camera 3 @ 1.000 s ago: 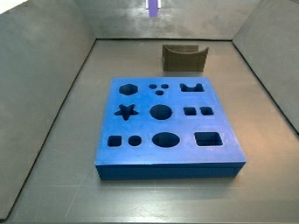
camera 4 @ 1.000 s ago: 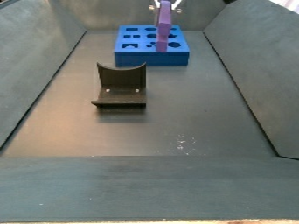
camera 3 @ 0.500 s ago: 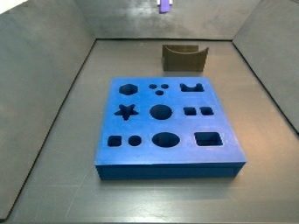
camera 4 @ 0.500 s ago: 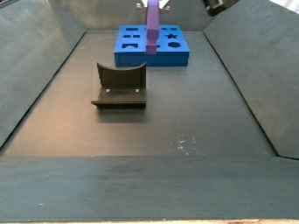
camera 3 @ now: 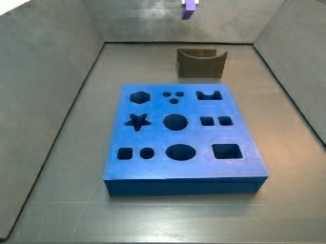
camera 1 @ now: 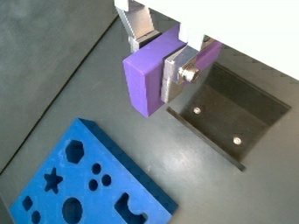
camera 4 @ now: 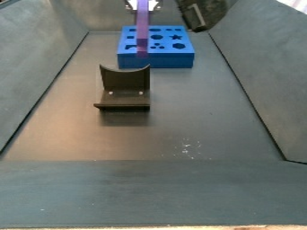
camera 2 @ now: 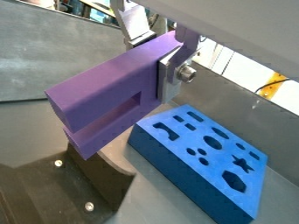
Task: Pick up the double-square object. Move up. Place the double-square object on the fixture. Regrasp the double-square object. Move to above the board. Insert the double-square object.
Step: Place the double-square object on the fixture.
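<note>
Clearly the pick-up is done: the gripper (camera 1: 177, 54) is clamped on the double-square object (camera 1: 152, 74), its flat silver fingers (camera 1: 183, 72) pressed against the piece's sides, and the pair hangs high above the floor of the grey-walled bin. In a side view the piece shows as a slim purple bar (camera 4: 142, 25) raised over the stretch between the fixture (camera 4: 122, 88) and the board (camera 4: 157, 47), touching neither; in a side view from the opposite end only its lower tip (camera 3: 190, 6) enters at the top edge. Judging by that height, the lift looks complete or nearly so, while setting the piece on the fixture, regrasping it, carrying it above the board and inserting it all appear to remain. The piece is a matte light-purple block with crisp edges and a stepped face (camera 2: 107, 101). The fixture is a dark brown-olive open holder (camera 1: 228, 111) with a notch cut in its upright wall and small screw heads in its base plate. The board (camera 3: 181, 136) is a thick, bright blue slab, smooth-topped, pierced by dark cutouts including a star, circles, squares and a hexagon, lying near the middle of the floor with the fixture toward one end wall.
</note>
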